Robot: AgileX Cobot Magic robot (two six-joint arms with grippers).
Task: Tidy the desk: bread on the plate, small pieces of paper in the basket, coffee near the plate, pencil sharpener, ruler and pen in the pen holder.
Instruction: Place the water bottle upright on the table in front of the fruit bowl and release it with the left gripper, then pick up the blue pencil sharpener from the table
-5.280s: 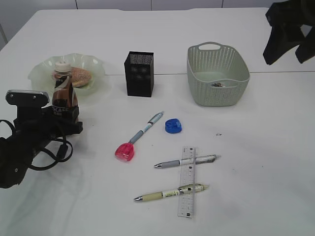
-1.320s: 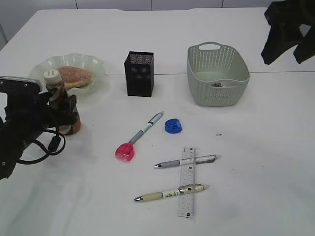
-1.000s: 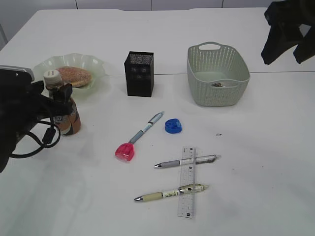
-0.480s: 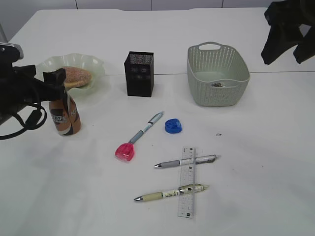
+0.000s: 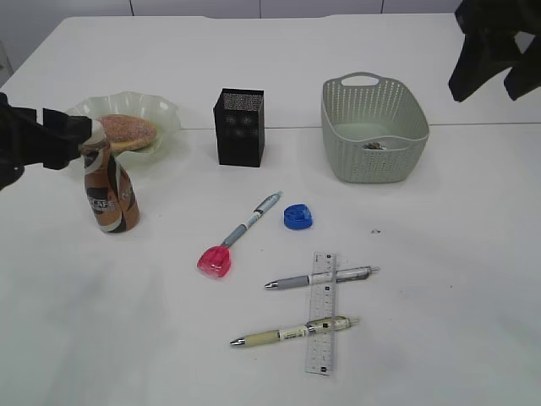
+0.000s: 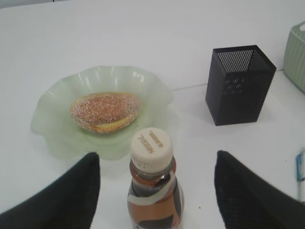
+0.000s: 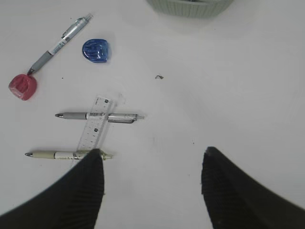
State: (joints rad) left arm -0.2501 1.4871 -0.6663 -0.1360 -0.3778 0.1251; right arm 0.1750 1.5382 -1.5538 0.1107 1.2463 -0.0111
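The coffee [image 5: 108, 199] stands upright on the desk [image 5: 439, 279] just in front of the plate [image 5: 161, 114], which holds the bread [image 5: 127, 133]. My left gripper [image 5: 80, 139] hovers open above the bottle's cap [image 6: 151, 148], with wide gaps on both sides. The pen holder [image 5: 239, 127] and basket [image 5: 372, 161] stand behind, with paper scraps [image 5: 374, 145] inside the basket. A blue pencil sharpener [image 5: 297, 216], a pink one [image 5: 215, 261], three pens [image 5: 317, 277] and the ruler [image 5: 322, 313] lie mid-desk. My right gripper [image 5: 490, 85] hangs open at the far right.
A tiny dark speck [image 7: 159, 76] lies on the desk right of the blue sharpener [image 7: 96, 50]. The ruler [image 7: 95, 126] lies across the grey pen [image 7: 97, 116] and cream pen [image 7: 62, 155]. In the right wrist view the basket [image 7: 190, 7] shows at the top edge.
The left gripper has lifted off the coffee and drawn back to the left. The bottle, tilted before, now stands upright and free by the plate. The right arm has barely moved.
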